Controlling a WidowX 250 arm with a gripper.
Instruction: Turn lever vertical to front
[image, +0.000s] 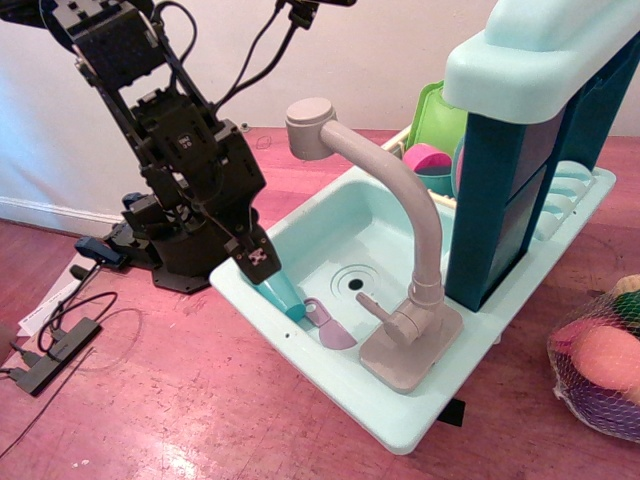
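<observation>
The lever (373, 306) is a short grey-beige peg jutting up and to the left from the faucet's round base (410, 322), pointing toward the sink basin. The tall curved spout (400, 195) rises behind it. My black gripper (257, 258) hangs over the sink's left rim, well to the left of the lever and apart from it. Its fingertips look close together and hold nothing that I can see.
A pale turquoise toy sink (420, 412) sits on the red floor. A teal cup (281, 293) and a purple piece (330, 326) lie in the basin's left corner. A toy cabinet (530, 150) stands at right, a net bag of toys (600, 360) at far right.
</observation>
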